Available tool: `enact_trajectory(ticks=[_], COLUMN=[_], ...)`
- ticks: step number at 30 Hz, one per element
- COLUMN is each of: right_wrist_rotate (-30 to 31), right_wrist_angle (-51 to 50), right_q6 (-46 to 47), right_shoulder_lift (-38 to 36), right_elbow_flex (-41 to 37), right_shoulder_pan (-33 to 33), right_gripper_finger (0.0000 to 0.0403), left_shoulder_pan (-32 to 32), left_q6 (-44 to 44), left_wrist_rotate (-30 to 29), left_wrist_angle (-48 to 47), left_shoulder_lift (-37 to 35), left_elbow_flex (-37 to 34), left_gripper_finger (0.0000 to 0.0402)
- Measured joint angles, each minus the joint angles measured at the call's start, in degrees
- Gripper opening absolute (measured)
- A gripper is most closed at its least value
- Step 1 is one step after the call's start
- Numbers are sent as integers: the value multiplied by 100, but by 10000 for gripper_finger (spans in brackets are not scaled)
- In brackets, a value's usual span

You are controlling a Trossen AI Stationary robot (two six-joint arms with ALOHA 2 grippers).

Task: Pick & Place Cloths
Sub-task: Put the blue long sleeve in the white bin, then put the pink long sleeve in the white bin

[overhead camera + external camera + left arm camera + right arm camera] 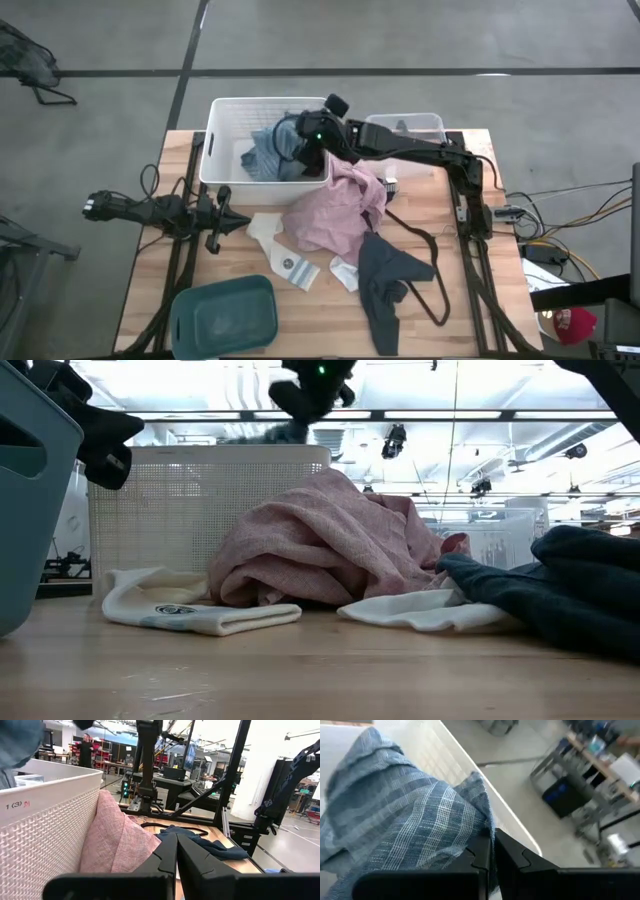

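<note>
My right gripper (298, 148) reaches over the white basket (222, 140), shut on the blue-grey striped shirt (262, 152), which lies bunched inside the basket. The pink garment (335, 205) is heaped on the table against the basket's near right corner. A dark navy garment (385, 275) sprawls nearer the front edge. White socks (290, 262) (345, 272) and a cream piece (262, 226) lie flat beside the pink heap. My left gripper (240, 222) waits shut at the table's left, pointing at the pink garment (120, 845). My right gripper (492, 834) pinches a fold of the blue-grey striped shirt (470, 815) between its shut fingers, coming from above and slanting down into the basket. The rest of the shirt (395, 810) spreads out ahead of the fingers, slack, against the basket's inner wall (435, 750).
A teal bin (225, 315) sits at the near left corner. A clear container (410, 128) stands right of the basket, under the right arm. A thin black strap (430, 250) lies by the navy garment. Bare wood shows at the near edge and far left.
</note>
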Motion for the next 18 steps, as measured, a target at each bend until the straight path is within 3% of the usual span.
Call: enact_trajectory(ticks=[7, 18], right_wrist_rotate=[-1778, -1859], right_wrist_angle=[-440, -450], right_q6=[976, 1138], right_shoulder_lift=[-2, 0], right_elbow_flex=[-343, -536], right_shoulder_pan=[-379, -387], right_gripper_finger=[15, 95], left_shoulder_pan=[0, 0], left_q6=[0, 0], left_wrist_rotate=[-1, -1], left_wrist_angle=[0, 0], left_shoulder_lift=[0, 0], left_elbow_flex=[0, 0], left_gripper_finger=[12, 12])
